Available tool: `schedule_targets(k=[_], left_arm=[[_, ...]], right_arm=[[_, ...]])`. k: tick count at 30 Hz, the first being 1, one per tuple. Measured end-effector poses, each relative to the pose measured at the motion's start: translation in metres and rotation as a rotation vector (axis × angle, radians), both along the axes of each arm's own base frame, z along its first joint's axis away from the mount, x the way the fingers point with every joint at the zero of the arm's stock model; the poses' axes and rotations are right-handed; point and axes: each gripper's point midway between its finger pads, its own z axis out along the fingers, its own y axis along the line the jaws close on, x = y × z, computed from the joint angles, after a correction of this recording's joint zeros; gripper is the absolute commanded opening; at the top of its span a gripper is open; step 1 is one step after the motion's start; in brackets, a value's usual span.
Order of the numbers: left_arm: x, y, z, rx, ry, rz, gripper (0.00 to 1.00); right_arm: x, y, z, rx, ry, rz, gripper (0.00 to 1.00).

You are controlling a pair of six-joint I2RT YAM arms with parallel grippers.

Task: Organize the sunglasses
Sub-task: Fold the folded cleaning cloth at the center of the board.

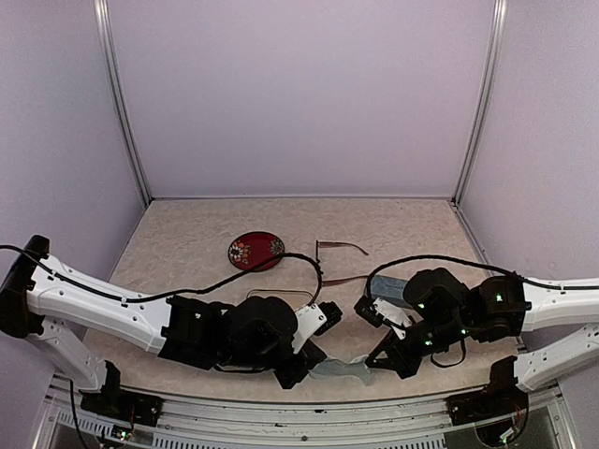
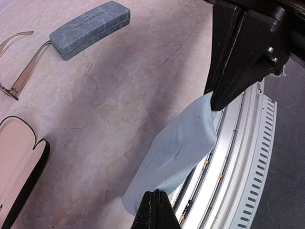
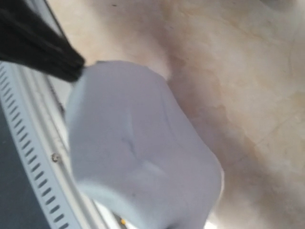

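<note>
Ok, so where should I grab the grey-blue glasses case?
I'd grip the grey-blue case across its narrow width, mid-length, from straight above: it lies flat and closed, oblong, with both long sides unobstructed; a sunglasses arm lies by one end.

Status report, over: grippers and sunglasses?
Left gripper, right gripper shut on light-blue cloth. Reddish-brown sunglasses lie free on table. Grey-blue case beside them.

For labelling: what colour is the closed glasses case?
The closed case: mottled grey-blue, clearest in left wrist view.
</note>
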Motion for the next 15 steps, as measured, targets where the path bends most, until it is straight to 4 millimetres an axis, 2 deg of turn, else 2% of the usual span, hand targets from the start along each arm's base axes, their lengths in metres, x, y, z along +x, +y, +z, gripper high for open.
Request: schedule_targets(k=[7, 15], left_arm=[[0.021, 0.005, -0.014, 0.035, 0.008, 0.043, 0.00], [0.042, 0.005, -0.033, 0.069, 0.026, 0.061, 0.00]], right_arm=[[0.012, -0.003, -0.014, -0.057, -0.007, -0.057, 0.00], [0.041, -0.009, -0.030, -0.109, -0.019, -0.133, 0.00]])
